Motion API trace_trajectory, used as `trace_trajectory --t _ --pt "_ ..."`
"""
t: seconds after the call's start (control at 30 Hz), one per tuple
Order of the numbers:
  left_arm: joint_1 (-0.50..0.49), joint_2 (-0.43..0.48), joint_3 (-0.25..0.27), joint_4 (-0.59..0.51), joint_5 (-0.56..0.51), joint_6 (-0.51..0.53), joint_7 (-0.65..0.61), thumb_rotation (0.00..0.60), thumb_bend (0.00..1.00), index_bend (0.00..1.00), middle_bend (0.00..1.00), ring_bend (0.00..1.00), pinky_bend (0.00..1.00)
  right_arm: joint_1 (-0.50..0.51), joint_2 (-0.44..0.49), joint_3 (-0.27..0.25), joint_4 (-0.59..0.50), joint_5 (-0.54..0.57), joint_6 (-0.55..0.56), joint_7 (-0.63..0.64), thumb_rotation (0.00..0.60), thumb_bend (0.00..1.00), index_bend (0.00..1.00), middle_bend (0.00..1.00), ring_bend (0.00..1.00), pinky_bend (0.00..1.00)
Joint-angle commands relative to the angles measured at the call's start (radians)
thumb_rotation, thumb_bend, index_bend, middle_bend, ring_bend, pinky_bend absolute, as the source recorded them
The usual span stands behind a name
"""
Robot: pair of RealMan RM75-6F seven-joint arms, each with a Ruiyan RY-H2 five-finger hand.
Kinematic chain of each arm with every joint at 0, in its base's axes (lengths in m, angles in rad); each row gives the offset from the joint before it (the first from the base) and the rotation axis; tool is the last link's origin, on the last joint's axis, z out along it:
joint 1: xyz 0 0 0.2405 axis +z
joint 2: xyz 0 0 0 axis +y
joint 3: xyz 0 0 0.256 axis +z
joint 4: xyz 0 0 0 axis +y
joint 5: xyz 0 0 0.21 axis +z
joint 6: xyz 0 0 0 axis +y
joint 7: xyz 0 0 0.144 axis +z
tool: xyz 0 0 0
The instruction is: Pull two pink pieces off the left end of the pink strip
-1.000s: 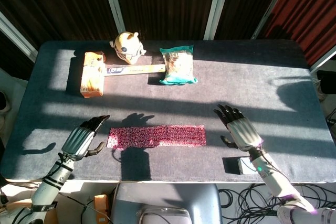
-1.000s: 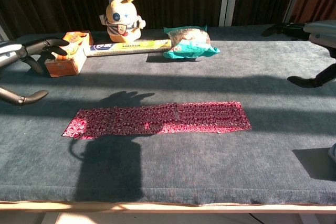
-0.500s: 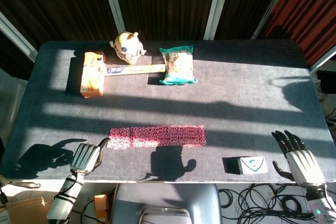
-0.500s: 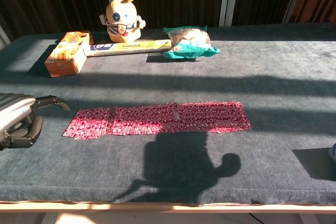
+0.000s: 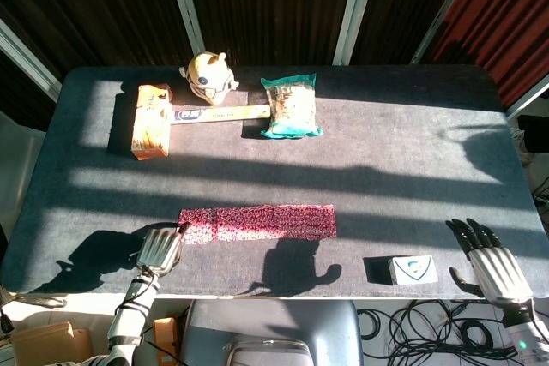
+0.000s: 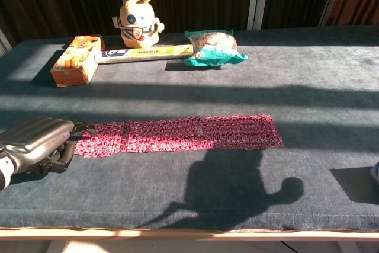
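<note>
The pink strip (image 5: pixel 257 223) lies flat across the near middle of the dark table (image 5: pixel 386 160), also seen as the pink strip (image 6: pixel 183 134) in the chest view. My left hand (image 5: pixel 159 251) is at the strip's left end, back upward. In the chest view the left hand (image 6: pixel 37 141) has one fingertip (image 6: pixel 84 128) reaching onto the strip's left edge, with the other fingers curled under; whether it pinches the strip is hidden. My right hand (image 5: pixel 492 265) hangs off the table's front right corner, fingers apart and holding nothing.
A small white box (image 5: pixel 413 269) sits near the front right edge. Along the back stand an orange carton (image 5: pixel 148 121), a long flat box (image 5: pixel 219 113), a round yellow toy (image 5: pixel 208 77) and a green snack bag (image 5: pixel 290 106).
My left hand moved down toward the table, then came in to the right onto the strip's left end. The right hand withdrew to the front right corner and now holds still.
</note>
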Motion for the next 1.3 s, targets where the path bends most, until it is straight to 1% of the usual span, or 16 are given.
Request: trace_trajectory --t 0.03,0.2,0.37,0.47,0.57,0.67,0.73,0.9,1.0,1.1,1.3 --pt "-0.003 -0.001 0.002 0.005 -0.006 0.005 0.002 0.6 0.92 0.24 1.0 1.0 1.0 -0.003 -0.001 0.001 -0.002 -0.001 -0.002 -0.006 0.6 0.32 0.0 0.07 0.0 0.11" --pt "-0.011 0.01 0.014 0.006 -0.028 0.001 0.033 0.6 0.91 0.25 1.0 1.0 1.0 -0.014 0.0 0.004 -0.008 -0.005 0.007 -0.011 0.6 0.32 0.0 0.07 0.0 0.11" --pt "-0.016 0.021 0.025 -0.003 -0.066 0.007 0.084 0.6 0.93 0.28 1.0 1.0 1.0 -0.021 0.003 0.011 -0.009 0.0 0.007 -0.003 0.6 0.32 0.0 0.07 0.0 0.11" --pt "-0.018 0.027 0.03 -0.012 -0.077 0.01 0.096 0.6 0.94 0.33 1.0 1.0 1.0 -0.023 0.002 0.015 -0.007 0.001 0.006 -0.002 0.6 0.32 0.0 0.07 0.0 0.11" --pt "-0.013 0.042 0.045 -0.039 -0.063 0.022 0.093 0.6 0.94 0.39 1.0 1.0 1.0 -0.023 0.001 0.017 -0.006 0.001 0.001 -0.005 0.6 0.32 0.0 0.07 0.0 0.11" --pt "-0.006 0.065 0.072 -0.073 -0.043 0.041 0.108 0.6 0.99 0.45 1.0 1.0 1.0 -0.023 0.0 0.02 -0.007 0.003 -0.004 -0.008 0.6 0.32 0.0 0.07 0.0 0.11" --pt "-0.001 0.082 0.091 -0.097 -0.04 0.053 0.133 0.6 1.0 0.47 1.0 1.0 1.0 -0.024 0.001 0.022 -0.009 0.002 -0.006 -0.009 0.6 0.32 0.0 0.07 0.0 0.11" --pt "0.012 0.144 0.148 -0.198 -0.071 0.058 0.198 0.6 1.0 0.48 1.0 1.0 1.0 -0.027 -0.002 0.025 -0.011 -0.002 -0.004 -0.017 0.6 0.32 0.0 0.07 0.0 0.11" --pt "0.016 0.175 0.175 -0.256 -0.086 0.072 0.24 0.6 1.0 0.49 1.0 1.0 1.0 -0.025 -0.006 0.027 -0.013 0.0 -0.012 -0.026 0.6 0.32 0.0 0.07 0.0 0.11" --pt "0.012 0.206 0.198 -0.317 -0.124 0.071 0.287 0.6 1.0 0.5 1.0 1.0 1.0 -0.025 -0.009 0.028 -0.015 -0.001 -0.015 -0.035 0.6 0.32 0.0 0.07 0.0 0.11" --pt "-0.005 0.263 0.234 -0.417 -0.139 0.049 0.301 0.6 1.0 0.51 1.0 1.0 1.0 -0.027 -0.01 0.033 -0.018 0.003 -0.018 -0.04 0.6 0.32 0.0 0.07 0.0 0.11"
